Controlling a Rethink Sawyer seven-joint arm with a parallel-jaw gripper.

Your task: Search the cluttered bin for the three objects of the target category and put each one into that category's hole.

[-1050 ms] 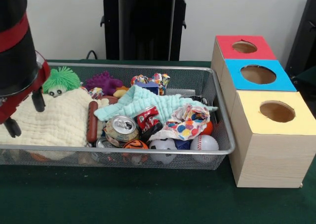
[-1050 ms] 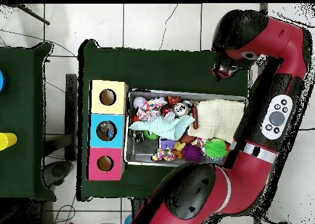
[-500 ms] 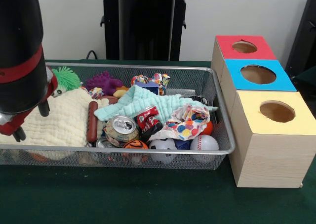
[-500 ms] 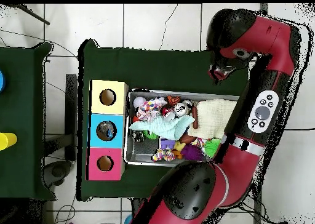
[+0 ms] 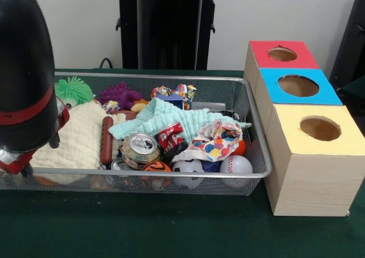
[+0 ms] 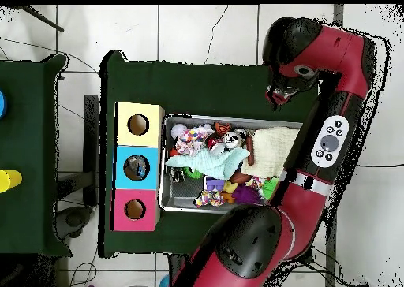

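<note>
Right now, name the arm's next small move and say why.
Probably carry the tool sideways across the bin rim until it is above the cream cloth. In the overhead view the tool hangs over the green table, outside the bin, where it can search nothing. The clutter, such as the baseball, lies further along toward the boxes.

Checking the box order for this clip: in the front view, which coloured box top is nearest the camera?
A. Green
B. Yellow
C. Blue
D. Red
B. The yellow box sits lowest and largest in the front view, with the blue box behind it and the red box farthest back.
</note>
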